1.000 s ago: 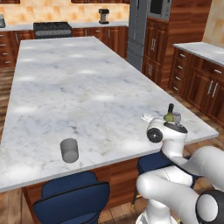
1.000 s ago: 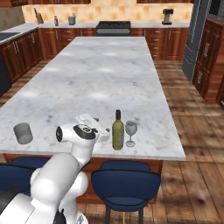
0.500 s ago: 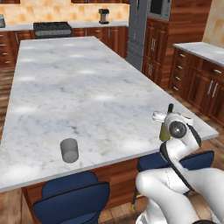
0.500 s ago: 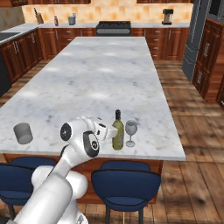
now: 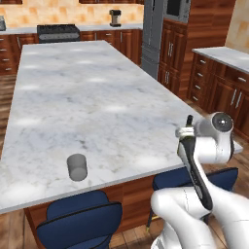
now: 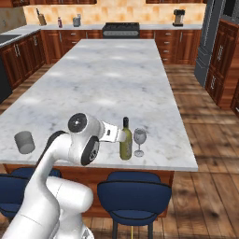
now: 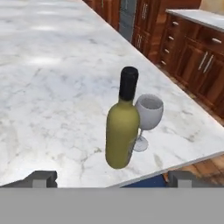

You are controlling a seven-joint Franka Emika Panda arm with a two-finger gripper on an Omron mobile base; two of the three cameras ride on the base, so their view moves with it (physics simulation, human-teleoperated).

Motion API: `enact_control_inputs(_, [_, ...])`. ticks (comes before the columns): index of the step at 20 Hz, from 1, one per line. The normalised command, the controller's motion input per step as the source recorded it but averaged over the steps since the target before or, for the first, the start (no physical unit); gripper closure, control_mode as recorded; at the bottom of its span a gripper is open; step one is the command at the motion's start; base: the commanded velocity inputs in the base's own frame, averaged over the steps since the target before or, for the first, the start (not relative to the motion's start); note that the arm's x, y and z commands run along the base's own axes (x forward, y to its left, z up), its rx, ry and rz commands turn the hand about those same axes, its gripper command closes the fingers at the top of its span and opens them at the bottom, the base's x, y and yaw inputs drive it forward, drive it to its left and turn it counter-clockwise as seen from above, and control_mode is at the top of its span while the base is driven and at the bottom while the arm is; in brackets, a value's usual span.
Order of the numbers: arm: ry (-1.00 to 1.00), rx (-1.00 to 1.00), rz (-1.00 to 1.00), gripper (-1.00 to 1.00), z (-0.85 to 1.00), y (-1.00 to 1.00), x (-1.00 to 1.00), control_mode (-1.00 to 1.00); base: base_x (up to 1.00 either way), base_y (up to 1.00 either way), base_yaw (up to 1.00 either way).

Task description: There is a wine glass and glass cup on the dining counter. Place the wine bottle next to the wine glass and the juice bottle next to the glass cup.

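Change: the slim olive-green wine bottle (image 7: 122, 131) is being left upright beside the clear stemmed wine glass (image 7: 148, 118) on the white marble tabletop (image 6: 112, 79).
Pincer (image 7: 111, 178): spread, empty, being drawn back.
Meaning: juice bottle is being left outstanding.

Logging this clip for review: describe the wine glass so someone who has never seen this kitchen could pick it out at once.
Find the dining counter, the big marble island. Near its front edge on the right base view's right stands the olive wine bottle; the wine glass is right beside it. It is clear, stemmed and shorter than the bottle, unlike the stemless grey glass cup far along that edge.
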Motion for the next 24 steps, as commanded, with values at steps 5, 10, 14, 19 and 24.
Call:
enact_control_inputs(5, [0.40, 0.00, 0.10, -1.00, 0.23, 0.18, -0.42, -1.00, 0.00, 0.00, 0.00])
enact_control_inputs(10, [0.26, 0.00, 0.01, -1.00, 0.01, 0.30, -0.44, -1.00, 0.00, 0.00, 0.00])
enact_control_inputs(14, [0.25, 0.00, 0.00, -1.00, -0.01, 0.30, -0.39, -1.00, 0.00, 0.00, 0.00])
enact_control_inputs(19, [0.04, 0.00, 0.00, -1.00, -0.15, 0.23, -0.28, -1.00, 0.00, 0.00, 0.00])
enact_control_inputs(24, [-0.03, 0.00, 0.00, -1.00, -0.07, 0.08, -0.11, -1.00, 0.00, 0.00, 0.00])
